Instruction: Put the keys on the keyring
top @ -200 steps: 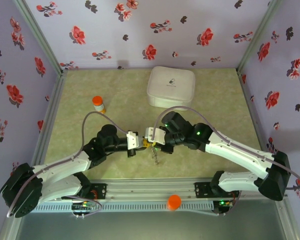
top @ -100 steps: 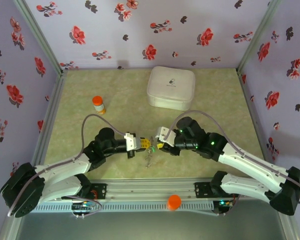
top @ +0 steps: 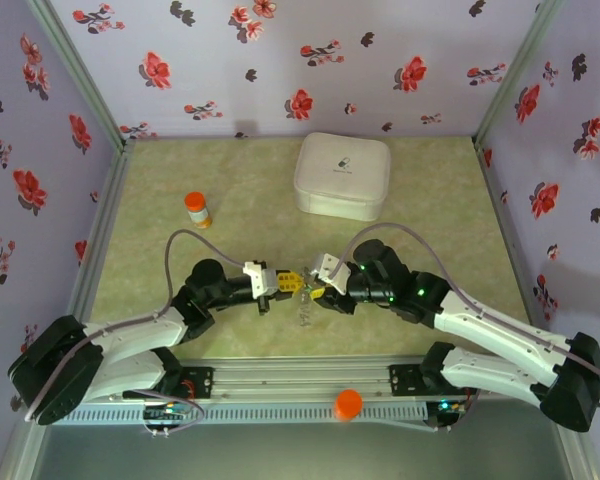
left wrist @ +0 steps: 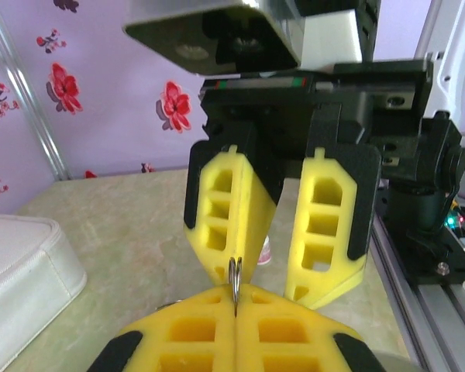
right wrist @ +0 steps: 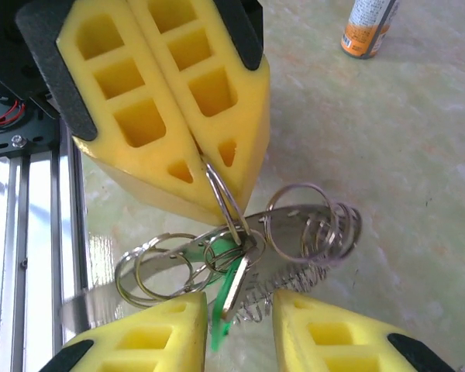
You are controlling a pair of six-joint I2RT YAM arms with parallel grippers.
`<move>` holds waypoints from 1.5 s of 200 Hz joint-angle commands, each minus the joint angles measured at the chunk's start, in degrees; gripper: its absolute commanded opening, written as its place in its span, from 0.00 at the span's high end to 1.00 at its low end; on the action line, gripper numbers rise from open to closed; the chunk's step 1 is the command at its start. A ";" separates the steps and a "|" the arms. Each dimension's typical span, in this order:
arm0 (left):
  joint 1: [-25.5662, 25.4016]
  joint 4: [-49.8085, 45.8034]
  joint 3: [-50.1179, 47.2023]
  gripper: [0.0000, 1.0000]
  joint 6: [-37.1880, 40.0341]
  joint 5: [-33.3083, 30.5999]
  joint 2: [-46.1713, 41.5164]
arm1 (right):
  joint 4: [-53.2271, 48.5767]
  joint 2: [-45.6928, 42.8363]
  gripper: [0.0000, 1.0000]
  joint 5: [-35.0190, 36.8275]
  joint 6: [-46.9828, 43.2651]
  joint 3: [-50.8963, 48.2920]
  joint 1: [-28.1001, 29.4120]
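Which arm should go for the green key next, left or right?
Right. The right gripper stands open with the hanging green key between its fingers. The left gripper is shut on the split ring above the key, so it is probably best left holding that.

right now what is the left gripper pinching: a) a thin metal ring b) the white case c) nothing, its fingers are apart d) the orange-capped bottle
A: in the right wrist view the left gripper has its yellow fingers pressed together on a thin metal ring with a green key hanging below, while the bottle and white case sit far off on the table.
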 commanded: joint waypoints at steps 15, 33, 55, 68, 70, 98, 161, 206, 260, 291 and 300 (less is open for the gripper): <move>0.09 8.10 0.30 1.00 -3.89 2.63 0.63 | 3.02 0.44 0.73 -0.84 1.05 -0.26 -0.08; 0.08 8.26 0.39 1.00 -4.00 2.77 0.79 | 3.90 0.34 0.76 -1.51 1.28 -0.21 -0.02; 0.08 8.31 0.50 1.00 -4.07 2.93 0.88 | 5.21 0.19 0.79 -2.92 2.06 -0.23 -0.02; 0.13 8.64 0.61 1.00 -4.30 3.03 1.04 | 6.29 0.13 0.78 -3.43 2.68 -0.64 -0.04; 0.13 8.78 0.62 1.00 -4.39 3.10 1.05 | 6.34 0.11 0.78 -3.50 2.69 -0.69 0.00; 0.13 10.21 0.61 1.00 -4.89 3.22 1.31 | 7.57 0.63 0.79 -5.05 3.80 -1.19 -0.05; 0.09 9.37 0.90 1.00 -4.64 3.91 1.23 | 6.21 -0.43 0.96 -3.19 3.73 0.23 0.21; 0.06 5.43 1.06 1.00 -2.50 4.26 0.63 | 1.89 -1.80 1.00 -0.81 1.50 3.80 0.98; 0.14 1.14 1.53 1.00 0.10 4.28 -0.83 | 0.33 -1.94 1.00 0.83 0.56 4.97 1.95; 0.24 -1.28 1.51 1.00 2.13 2.75 -2.22 | -1.41 -2.95 1.00 4.80 -0.44 5.43 2.32; 0.30 -3.10 1.78 1.00 3.15 2.59 -2.75 | -1.83 -3.46 1.00 6.11 -0.81 5.74 2.42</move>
